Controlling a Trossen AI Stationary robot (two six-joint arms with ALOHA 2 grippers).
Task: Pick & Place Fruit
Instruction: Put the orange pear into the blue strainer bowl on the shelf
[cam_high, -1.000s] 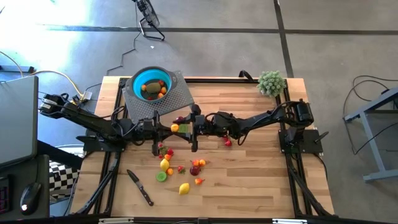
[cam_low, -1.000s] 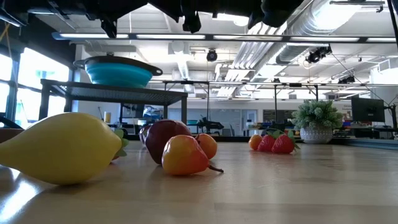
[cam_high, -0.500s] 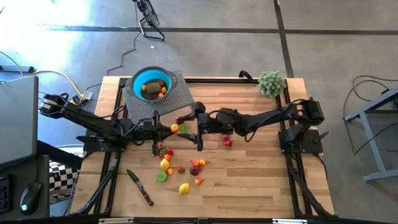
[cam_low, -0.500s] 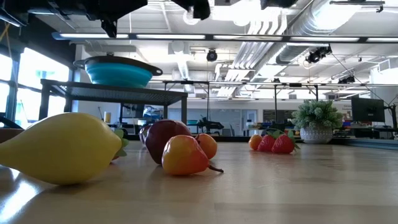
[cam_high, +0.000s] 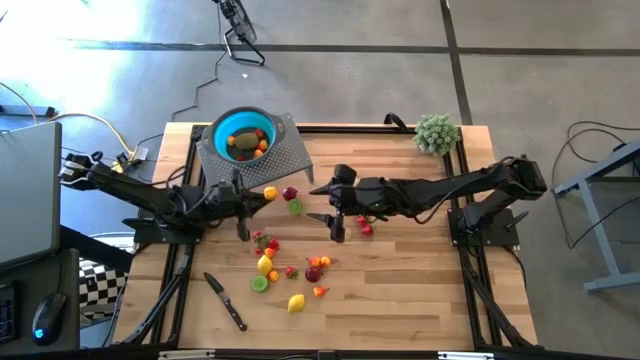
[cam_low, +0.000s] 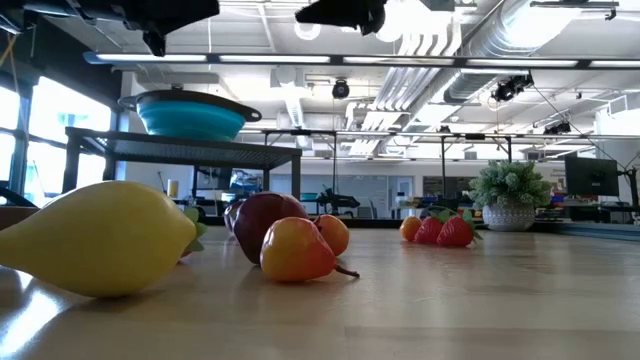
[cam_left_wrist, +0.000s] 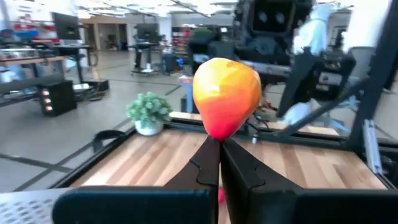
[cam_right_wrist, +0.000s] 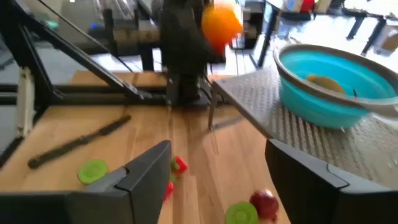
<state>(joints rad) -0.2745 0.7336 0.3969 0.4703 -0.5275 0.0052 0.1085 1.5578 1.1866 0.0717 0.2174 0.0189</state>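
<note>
While the wooden desk (cam_high: 400, 270) is seen from above, the left claw (cam_high: 262, 195) is found raised near the desk's middle, its fingers (cam_left_wrist: 214, 168) pressed fully together with an orange-and-yellow fruit (cam_left_wrist: 226, 96) pinched at their tips.

The right claw (cam_high: 334, 212) is placed just to the right of it, over the desk's middle, with its two fingers (cam_right_wrist: 146, 168) held well apart and nothing between them.

A teal bowl (cam_high: 242, 135) is set on a grey perforated stand (cam_high: 285, 155) at the desk's back-left corner, with several fruits already inside it.

A dark red fruit (cam_high: 289, 193) and a lime green slice (cam_high: 296, 207) are lying on the desk between the two claws.

A loose group of small red, orange, yellow and green fruits (cam_high: 290, 268) is scattered nearer the front edge, among them a yellow lemon (cam_high: 296, 302) and a green slice (cam_high: 259, 284). In the low view the lemon (cam_low: 100, 238) is nearest, with a maroon fruit (cam_low: 262, 218) and an orange-red pear-shaped one (cam_low: 297, 250) behind it.

Red strawberries (cam_high: 366, 228) are lying beneath the right arm.

A black-handled knife (cam_high: 226, 301) is laid at the front left.

A fuzzy green plant ball (cam_high: 437, 132) is stood at the back-right corner.
</note>
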